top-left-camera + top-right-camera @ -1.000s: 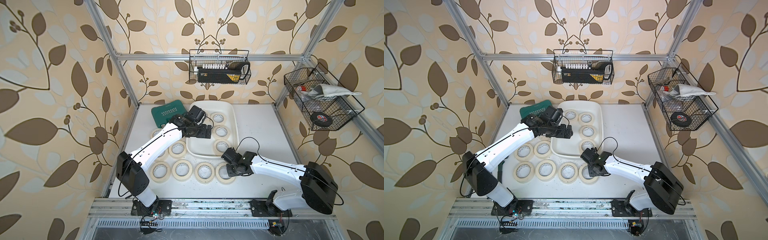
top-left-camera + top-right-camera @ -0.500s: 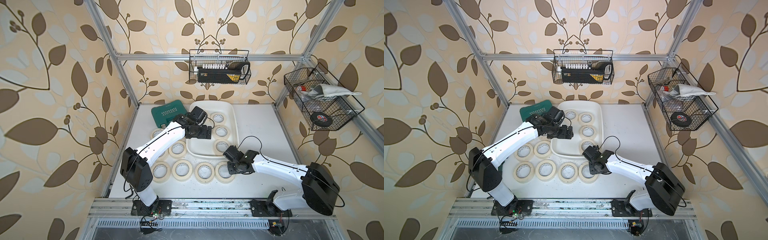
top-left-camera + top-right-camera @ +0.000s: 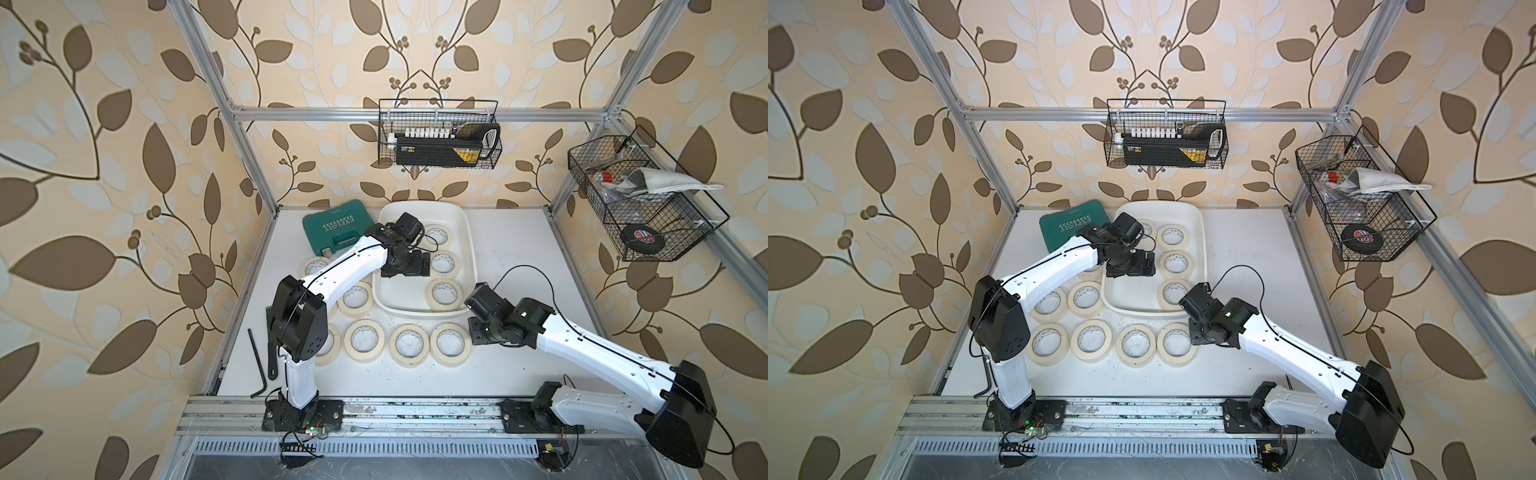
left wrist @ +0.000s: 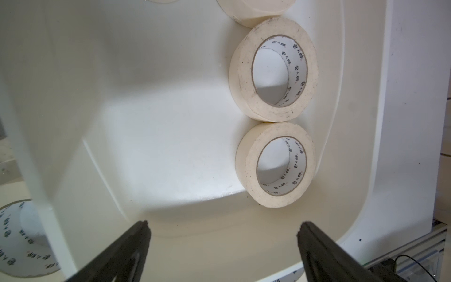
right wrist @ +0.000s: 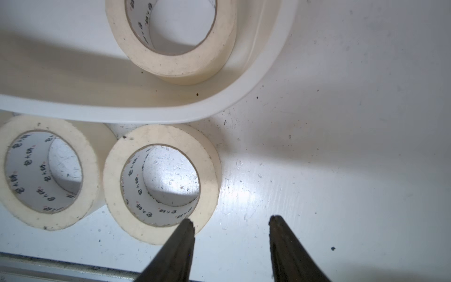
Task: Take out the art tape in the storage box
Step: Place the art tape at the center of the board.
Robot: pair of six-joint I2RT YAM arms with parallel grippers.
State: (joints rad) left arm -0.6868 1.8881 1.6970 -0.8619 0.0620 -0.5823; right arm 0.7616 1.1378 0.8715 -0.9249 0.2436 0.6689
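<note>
The storage box (image 3: 420, 206) (image 3: 1158, 205) is a white tub at the back middle of the table. Cream art tape rolls (image 3: 444, 292) (image 3: 1176, 263) lie along its right wall. My left gripper (image 3: 409, 266) (image 4: 224, 225) hangs open and empty inside the box, next to two rolls (image 4: 274, 70) (image 4: 275, 164). Several more rolls lie on the table in front of the box and to its left (image 3: 409, 345). My right gripper (image 3: 478, 332) (image 5: 231, 219) is open just right of the front row's rightmost roll (image 3: 449, 344) (image 5: 161, 180), holding nothing.
A teal tool case (image 3: 336, 232) lies left of the box. Black wire baskets hang on the back wall (image 3: 438, 137) and the right wall (image 3: 640, 208), the latter holding a black tape roll (image 3: 638, 239). A hex key (image 3: 259, 361) lies by the table's left edge.
My right gripper has gone from nearly shut at the rightmost front-row roll to open, and shifted slightly right. The left gripper stayed open and edged a little right inside the box.
</note>
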